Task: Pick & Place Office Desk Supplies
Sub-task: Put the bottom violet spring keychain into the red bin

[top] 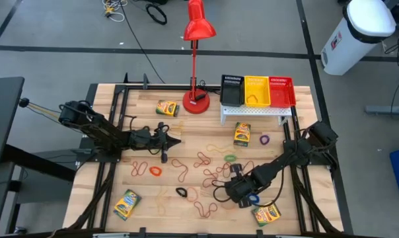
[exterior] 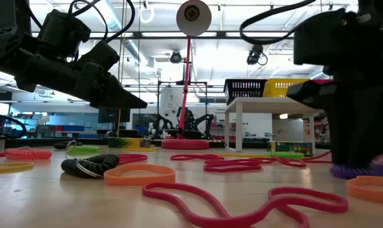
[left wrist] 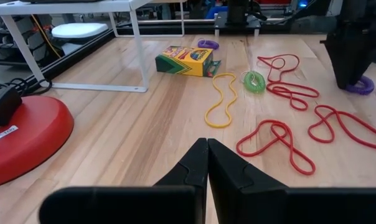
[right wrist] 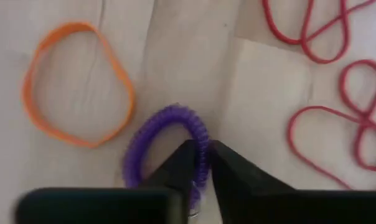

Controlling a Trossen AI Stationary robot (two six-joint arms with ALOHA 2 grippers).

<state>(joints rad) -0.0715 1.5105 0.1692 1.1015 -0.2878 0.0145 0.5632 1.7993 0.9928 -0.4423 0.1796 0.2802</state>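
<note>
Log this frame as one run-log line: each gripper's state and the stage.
right gripper: shut on purple coil band, at table | left gripper: shut, waiting above table | stage: pick

Wooden slat table (top: 107, 192); red lamp base (top: 195, 104) at 12 o'clock; white riser shelf (top: 252, 111) at 1; crayon boxes at 11 (top: 166, 108), 1 (top: 242, 133), 5 (top: 267, 213), 7 (top: 127, 203); rubber-band loops (top: 184, 173) strewn across centre; blue coil (right wrist: 169, 144) lying flat at 5.

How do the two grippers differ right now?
The right gripper is down at the table, fingers pinching the purple coil band; the left gripper is shut on nothing, above the wood. The right points steeply down, the left roughly level. Both are dark and two-fingered.
</note>
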